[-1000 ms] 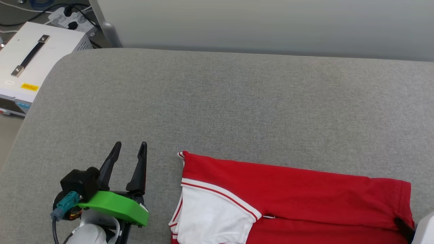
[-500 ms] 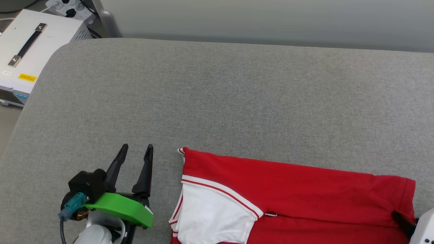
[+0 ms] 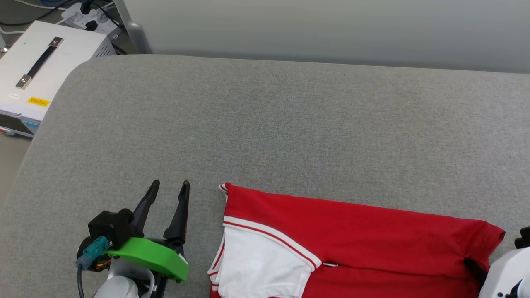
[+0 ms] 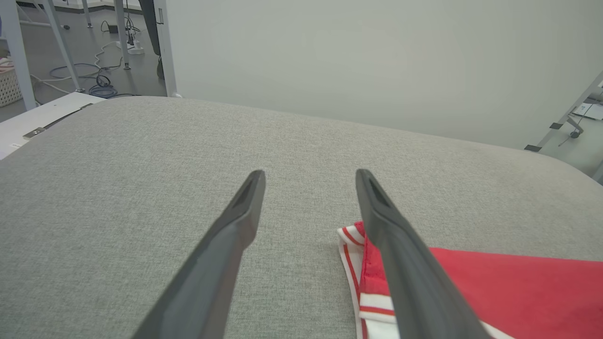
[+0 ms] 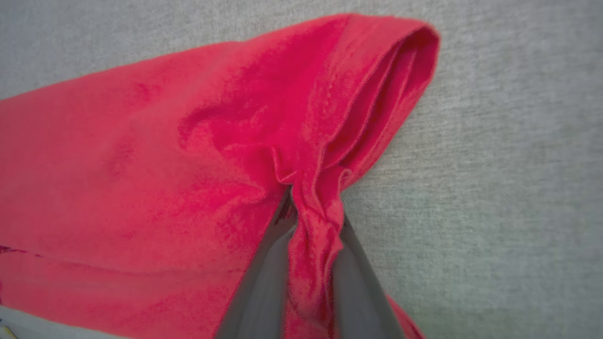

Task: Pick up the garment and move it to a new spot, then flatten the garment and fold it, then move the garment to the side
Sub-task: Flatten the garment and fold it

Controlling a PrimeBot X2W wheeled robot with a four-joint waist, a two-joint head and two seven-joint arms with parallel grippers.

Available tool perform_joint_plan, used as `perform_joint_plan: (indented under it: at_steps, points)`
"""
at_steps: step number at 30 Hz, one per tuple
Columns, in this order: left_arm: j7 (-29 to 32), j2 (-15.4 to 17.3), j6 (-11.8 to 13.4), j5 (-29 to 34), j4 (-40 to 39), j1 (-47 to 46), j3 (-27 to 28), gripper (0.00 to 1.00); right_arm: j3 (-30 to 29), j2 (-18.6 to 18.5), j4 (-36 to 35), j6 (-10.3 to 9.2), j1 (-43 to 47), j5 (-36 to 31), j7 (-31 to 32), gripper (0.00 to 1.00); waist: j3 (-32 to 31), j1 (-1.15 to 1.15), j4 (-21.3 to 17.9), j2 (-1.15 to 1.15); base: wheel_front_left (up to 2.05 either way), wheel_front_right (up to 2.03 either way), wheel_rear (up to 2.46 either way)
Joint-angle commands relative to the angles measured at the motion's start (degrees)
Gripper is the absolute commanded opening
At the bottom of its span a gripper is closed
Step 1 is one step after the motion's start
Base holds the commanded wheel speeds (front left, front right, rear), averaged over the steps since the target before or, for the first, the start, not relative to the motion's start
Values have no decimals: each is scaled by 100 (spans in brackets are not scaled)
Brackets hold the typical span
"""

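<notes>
Jersey (image 5: 165, 155) edge just got pinched by the right gripper (image 5: 314, 212), bunched between its fingertips, so lifting looks next; left gripper (image 3: 170, 183) sits spread apart, empty.

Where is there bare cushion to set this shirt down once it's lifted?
Free: the wide grey cushion stretch between the shirt and the wall; also the corner between the left pincer and the white box. Crowded: the near edge, where the shirt lies and the right pincer pinches it.
</notes>
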Motion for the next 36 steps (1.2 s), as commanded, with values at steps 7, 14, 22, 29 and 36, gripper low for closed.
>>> perform_joint_plan:
  at_steps: [7,14,22,29,36]
  points:
    - [-34,-78,-75,67,91,99,25,100,-258,-162,400,50,-143,-301,-689,0,-182,0,-61,0,0,0,0]
    - [-34,-110,-108,29,134,174,14,100,-908,-287,621,50,-240,-721,-990,0,-343,0,-102,0,0,0,0]
    - [-34,-133,-108,-41,192,304,-16,100,-1105,37,184,50,40,-906,-771,0,-597,0,-147,0,0,0,0]
    - [-34,-156,-109,-67,191,327,-8,100,-871,529,-619,50,354,-723,-399,0,-704,0,-154,0,0,0,0]
    - [-34,-169,-125,-88,218,367,55,100,-385,1137,-1471,50,521,-412,74,0,-752,0,-113,0,0,0,0]
